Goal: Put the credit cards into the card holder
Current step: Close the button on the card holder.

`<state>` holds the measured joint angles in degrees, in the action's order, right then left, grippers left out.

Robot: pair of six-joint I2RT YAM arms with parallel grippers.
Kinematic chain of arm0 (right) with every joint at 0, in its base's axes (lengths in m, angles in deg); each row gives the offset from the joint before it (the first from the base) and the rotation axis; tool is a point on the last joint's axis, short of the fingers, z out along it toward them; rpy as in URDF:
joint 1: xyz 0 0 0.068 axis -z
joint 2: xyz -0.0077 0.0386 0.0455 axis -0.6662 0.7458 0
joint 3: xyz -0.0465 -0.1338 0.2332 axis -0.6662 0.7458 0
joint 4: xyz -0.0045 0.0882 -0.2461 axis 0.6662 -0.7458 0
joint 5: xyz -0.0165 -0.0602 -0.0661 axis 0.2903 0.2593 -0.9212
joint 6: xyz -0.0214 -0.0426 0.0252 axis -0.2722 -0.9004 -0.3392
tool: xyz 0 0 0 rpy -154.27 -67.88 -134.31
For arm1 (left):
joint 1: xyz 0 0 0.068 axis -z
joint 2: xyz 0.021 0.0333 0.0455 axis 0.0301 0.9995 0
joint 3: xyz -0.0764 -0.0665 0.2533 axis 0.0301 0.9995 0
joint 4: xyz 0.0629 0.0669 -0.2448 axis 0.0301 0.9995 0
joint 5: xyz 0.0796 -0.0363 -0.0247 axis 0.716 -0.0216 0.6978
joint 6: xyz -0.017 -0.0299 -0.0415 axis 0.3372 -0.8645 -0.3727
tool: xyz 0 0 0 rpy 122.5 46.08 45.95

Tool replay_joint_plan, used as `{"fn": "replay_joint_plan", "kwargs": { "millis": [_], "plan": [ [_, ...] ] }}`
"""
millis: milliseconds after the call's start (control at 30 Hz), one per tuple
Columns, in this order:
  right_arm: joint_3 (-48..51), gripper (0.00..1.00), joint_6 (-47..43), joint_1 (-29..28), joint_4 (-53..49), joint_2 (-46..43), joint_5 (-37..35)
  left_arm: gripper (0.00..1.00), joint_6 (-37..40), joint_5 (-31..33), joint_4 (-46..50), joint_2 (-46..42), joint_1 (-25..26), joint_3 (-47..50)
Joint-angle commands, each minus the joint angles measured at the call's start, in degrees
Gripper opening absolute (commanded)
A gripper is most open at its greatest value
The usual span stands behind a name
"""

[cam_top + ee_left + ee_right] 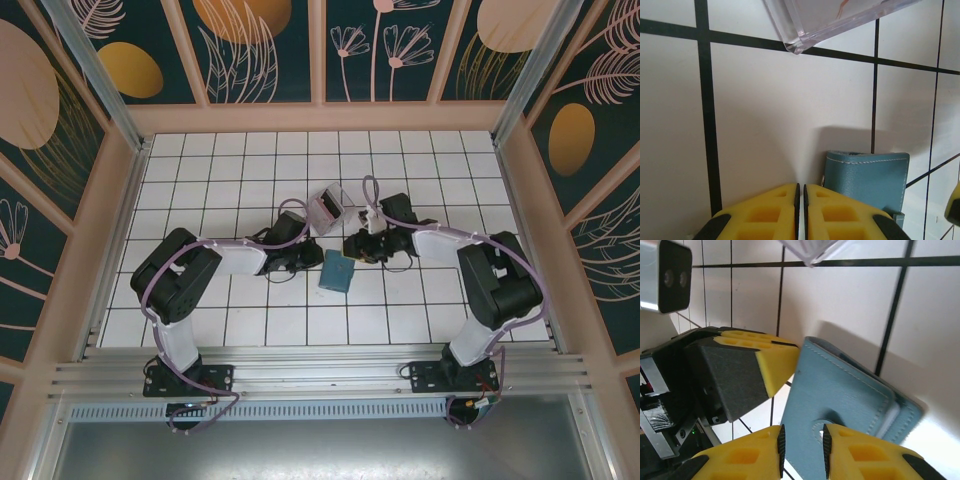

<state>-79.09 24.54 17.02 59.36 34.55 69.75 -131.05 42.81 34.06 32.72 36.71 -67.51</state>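
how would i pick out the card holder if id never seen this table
On the white tiled table, look near the middle, where the left arm and the right arm reach towards each other. The card holder sits between their tips. It is opaque teal with stitched edges, unlike the see-through plastic box just beyond it.

Top camera high behind the arm bases, tilted down across the tiled table (200,190), both wrist cameras low and close, sharing the teal card holder (867,180) (lower right in left wrist, centre in right wrist) and clear box (830,20) corner at top.
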Motion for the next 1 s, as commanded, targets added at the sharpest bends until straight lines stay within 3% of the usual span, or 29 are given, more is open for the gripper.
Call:
{"fn": "replay_joint_plan", "kwargs": {
  "millis": [0,733,967],
  "plan": [
    [-1.2,0.3,-1.9,-1.2,-3.4,2.5,-2.0,0.15,-0.3,0.7,1.2,0.5,0.4,-1.2],
    [-3.8,0.29,-2.4,-5.0,-5.7,4.7,-5.9,0.15,-0.5,0.5,1.3,0.1,1.1,-1.7],
    [-3.9,0.29,-2.7,-5.1,-5.7,5.8,-6.3,0.15,3.1,4.7,5.9,-6.8,1.5,0.2]
  ]
}}
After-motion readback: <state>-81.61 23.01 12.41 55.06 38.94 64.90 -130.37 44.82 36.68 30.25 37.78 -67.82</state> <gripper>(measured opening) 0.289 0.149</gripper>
